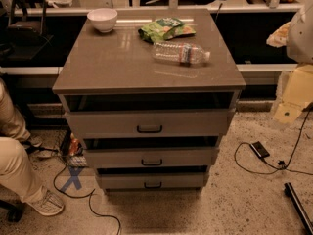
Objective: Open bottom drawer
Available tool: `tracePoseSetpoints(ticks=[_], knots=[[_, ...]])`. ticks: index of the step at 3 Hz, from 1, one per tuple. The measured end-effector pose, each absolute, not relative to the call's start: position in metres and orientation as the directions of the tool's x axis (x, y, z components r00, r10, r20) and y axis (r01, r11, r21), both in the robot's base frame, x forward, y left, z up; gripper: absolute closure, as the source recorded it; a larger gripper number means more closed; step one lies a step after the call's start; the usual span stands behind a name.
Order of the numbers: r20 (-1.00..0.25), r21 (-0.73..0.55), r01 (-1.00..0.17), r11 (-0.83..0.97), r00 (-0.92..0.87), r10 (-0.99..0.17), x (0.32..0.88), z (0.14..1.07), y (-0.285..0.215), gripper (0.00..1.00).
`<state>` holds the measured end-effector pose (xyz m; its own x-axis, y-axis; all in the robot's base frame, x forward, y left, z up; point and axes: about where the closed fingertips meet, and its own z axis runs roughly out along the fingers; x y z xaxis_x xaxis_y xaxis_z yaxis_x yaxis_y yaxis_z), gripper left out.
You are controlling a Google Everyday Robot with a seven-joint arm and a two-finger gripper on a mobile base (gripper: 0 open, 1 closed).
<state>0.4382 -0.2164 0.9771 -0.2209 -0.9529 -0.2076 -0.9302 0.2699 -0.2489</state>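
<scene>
Currently: gripper (292, 99) at the right edge, a cream-coloured shape under a white rounded arm part (301, 28), just off the cabinet's right side and level with its upper half. How far open: impossible to read from this view. No hold on anything discernible. Well apart from the bottom drawer (152, 181).

Bottom drawer: narrow grey-taupe flat front, lowest and smallest of three, near floor level under the grey stone-look cabinet top (122, 67). Small black loop handle (153, 184) centred on it, untouched. Thin dark gap above that front. Same above the mid-sized grey front (112, 158) and the widest grey front (98, 124).

On the cabinet top:
- round white bowl (102, 19), back left
- crumpled green snack bag (166, 29), back centre
- clear plastic water bottle (180, 53), lying on its side just in front of the bag, cap to the right

Print on the bag and the bottle label: not legible.

On the speckled floor (234, 199): blue tape X (73, 177) left of the drawers, small black box (259, 149) on a cable to the right.

Left edge: seated person's beige-trousered legs (12, 165), white sneaker (46, 202).
</scene>
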Motion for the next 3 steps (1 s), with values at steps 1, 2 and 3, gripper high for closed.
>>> tracePoseSetpoints(ticks=[1, 2, 3], knots=[[-0.208, -0.249, -0.930, 0.270, -0.221, -0.953, 0.438, 0.977, -0.216, 0.00], [-0.253, -0.217, -0.941, 0.261, -0.204, -0.946, 0.434, 0.953, -0.213, 0.00], [-0.339, -0.158, -0.956, 0.249, -0.184, -0.923, 0.428, 0.903, -0.193, 0.00]])
